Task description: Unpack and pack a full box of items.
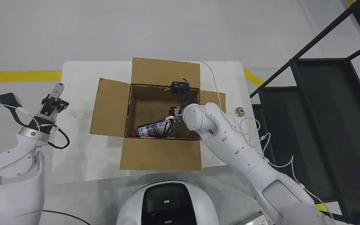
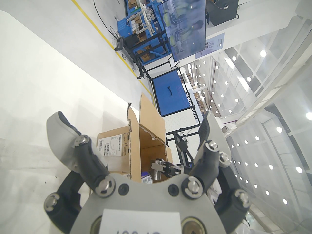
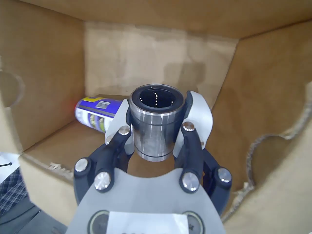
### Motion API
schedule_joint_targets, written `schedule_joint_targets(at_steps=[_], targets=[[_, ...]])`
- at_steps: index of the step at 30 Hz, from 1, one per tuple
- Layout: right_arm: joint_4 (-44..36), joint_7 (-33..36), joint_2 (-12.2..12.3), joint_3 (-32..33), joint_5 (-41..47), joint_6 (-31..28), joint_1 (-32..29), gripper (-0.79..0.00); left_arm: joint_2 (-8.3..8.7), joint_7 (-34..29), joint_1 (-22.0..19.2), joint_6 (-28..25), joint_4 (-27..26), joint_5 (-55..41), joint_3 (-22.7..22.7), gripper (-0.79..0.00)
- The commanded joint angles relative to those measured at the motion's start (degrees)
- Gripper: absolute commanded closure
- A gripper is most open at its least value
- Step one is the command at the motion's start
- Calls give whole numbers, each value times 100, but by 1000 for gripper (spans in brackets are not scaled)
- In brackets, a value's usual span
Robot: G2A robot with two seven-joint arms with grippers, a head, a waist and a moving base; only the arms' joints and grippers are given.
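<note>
I had the right gripper [image 3: 157, 113] down inside the open brown cardboard box [image 3: 43, 74], its fingers pinched on a short, shiny steel cylinder with a hollow, dark bore [image 3: 152, 132]. A blue and yellow spray can [image 3: 97, 114] lay on its side on the box floor, along the wall nearest the robot. The left gripper [image 1: 54, 98] hung at the left edge of the white table [image 1: 90, 73], well apart from the box, fingers spread wide and holding nothing.
</note>
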Motion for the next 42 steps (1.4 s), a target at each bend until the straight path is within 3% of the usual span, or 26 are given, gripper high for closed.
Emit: schedule_joint_targets(at_steps=[1,6,12,20,38,42], targets=[[-234,-121,67,253,-29,-203,-210,0,0,0,0,0,0,0,0,-785],[-457,-288,164,711,42,-530,-527,0,0,0,0,0,0,0,0,-785],[-874,-861,271,1356,530,-1473,-1057,0,0,0,0,0,0,0,0,-785],[-1436,-1521,401,2051,605,-2072,-1866,0,0,0,0,0,0,0,0,-785],[-1486,-1563,416,2125,749,-2264,-1999,0,0,0,0,0,0,0,0,-785],[-1424,-1877,428,2095,721,-2791,-2084,0,0,0,0,0,0,0,0,-785]])
